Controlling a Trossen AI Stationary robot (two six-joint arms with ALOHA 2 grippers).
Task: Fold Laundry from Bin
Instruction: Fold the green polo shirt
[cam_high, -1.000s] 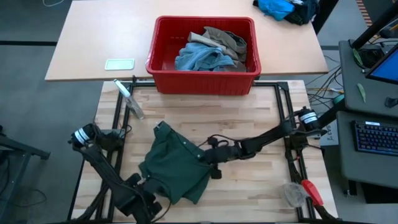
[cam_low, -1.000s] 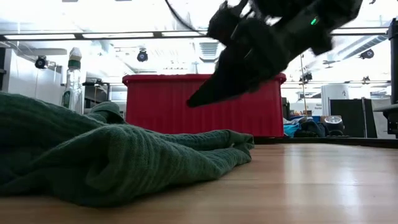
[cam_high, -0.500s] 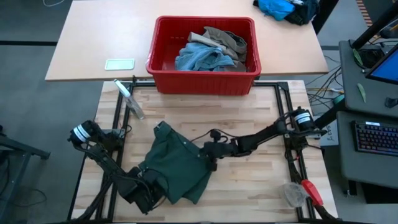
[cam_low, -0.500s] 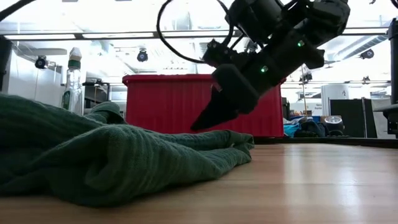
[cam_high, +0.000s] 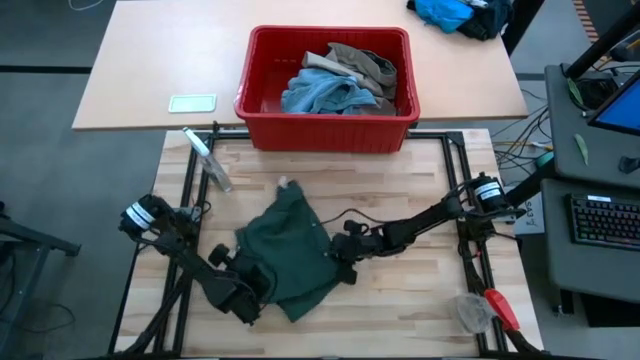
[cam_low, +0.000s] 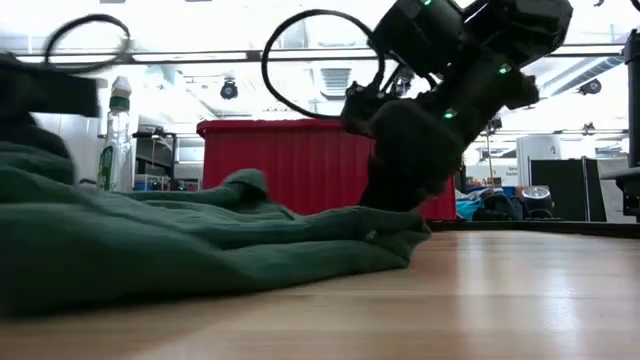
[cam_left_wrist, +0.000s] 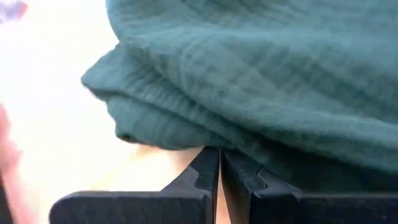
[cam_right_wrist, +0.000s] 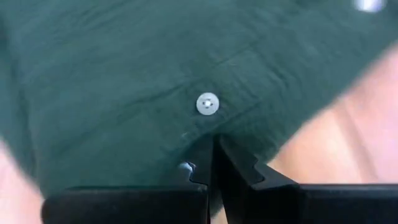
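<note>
The dark green shirt lies bunched on the wooden table, in the near middle. My left gripper (cam_high: 257, 284) is shut at its near-left edge and also shows in the left wrist view (cam_left_wrist: 219, 163). My right gripper (cam_high: 338, 262) is shut at its right edge and also shows in the low view (cam_low: 385, 205). The red bin (cam_high: 262, 110) stands at the far middle. In it lie light blue denim trousers (cam_high: 322, 92) and a khaki-taupe piece (cam_high: 364, 62). My left gripper is shut on a thick folded edge of the shirt (cam_left_wrist: 186, 134), which covers the fingertips, so the layers cannot be counted. The fingers come in low from the table's near left. The cloth rests slack on the table. My right gripper pinches the shirt's edge just below a pale sewn-on button (cam_right_wrist: 207, 104), with the cloth between its fingertips (cam_right_wrist: 200, 155). The fingers slant down from the table's right side. The cloth lies on the table, rumpled around the hold.
A clear spray bottle (cam_high: 208, 158) lies at the far left of the wooden table. A pale green card (cam_high: 191, 102) lies left of the bin. A bright blue cloth heap (cam_high: 452, 12) is at the far right. A red-handled tool (cam_high: 497, 307) lies near right. Black frame rails (cam_high: 459, 190) border the table.
My left gripper has moved toward the far edge and to the right, pushing the shirt's near-left part inward. My right gripper has come down onto the shirt's right edge. The shirt has bunched narrower, and its far corner has shifted right and toward the bin.
</note>
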